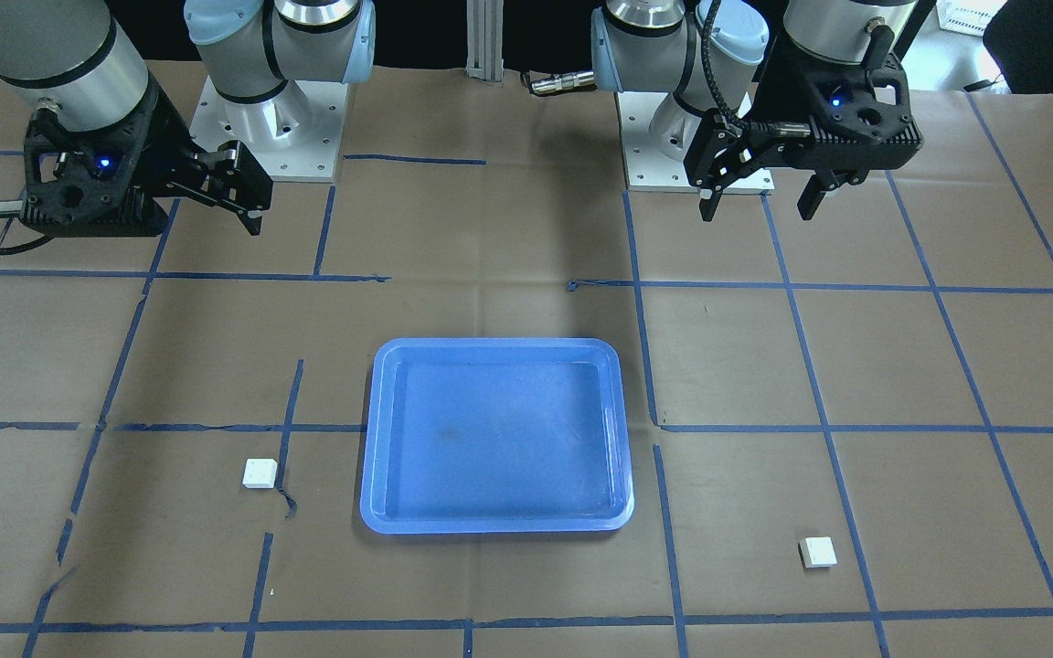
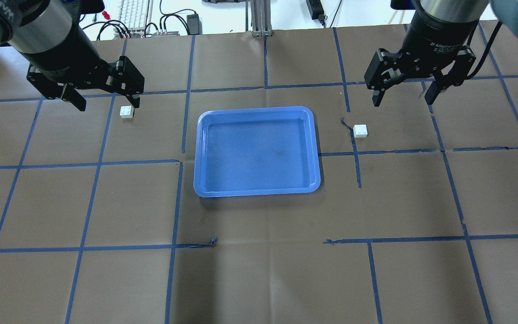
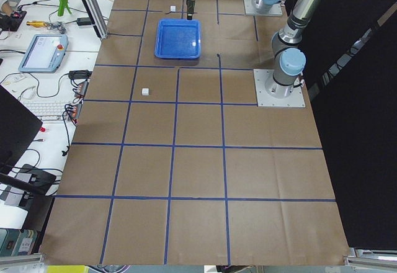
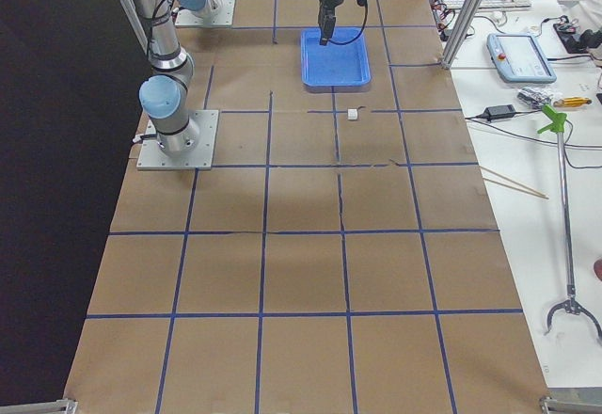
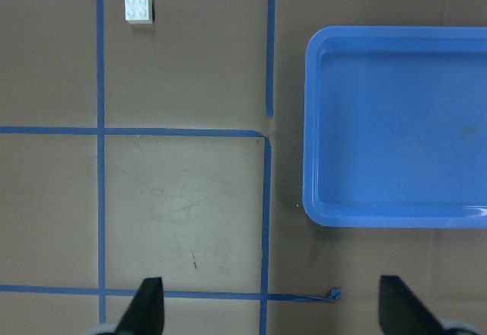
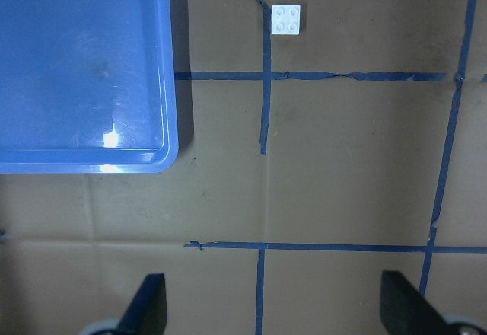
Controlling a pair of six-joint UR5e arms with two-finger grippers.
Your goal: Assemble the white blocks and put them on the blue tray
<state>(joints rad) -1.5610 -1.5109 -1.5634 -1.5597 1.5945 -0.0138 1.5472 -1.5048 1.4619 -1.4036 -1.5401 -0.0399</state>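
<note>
Brown paper-covered table [image 2: 259, 279] gridded in blue tape | blue tray [image 2: 200, 153] at centre frame, bare | white block [image 2: 127, 112] upper left, second white block [image 2: 360, 131] right of tray | left gripper [image 2: 108, 104] and right gripper [image 2: 403, 101] hang with jaws spread, holding nothing | risk: an off-centre pinch could skid a tiny block; misaligned studs would not lock.

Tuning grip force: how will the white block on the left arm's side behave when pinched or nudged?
The white block looks like rigid moulded plastic, so probably won't deform. Tiny beside the blue tray, it is likely very light and may slide if nudged. Squat, studs up, it shouldn't roll or tip.
</note>
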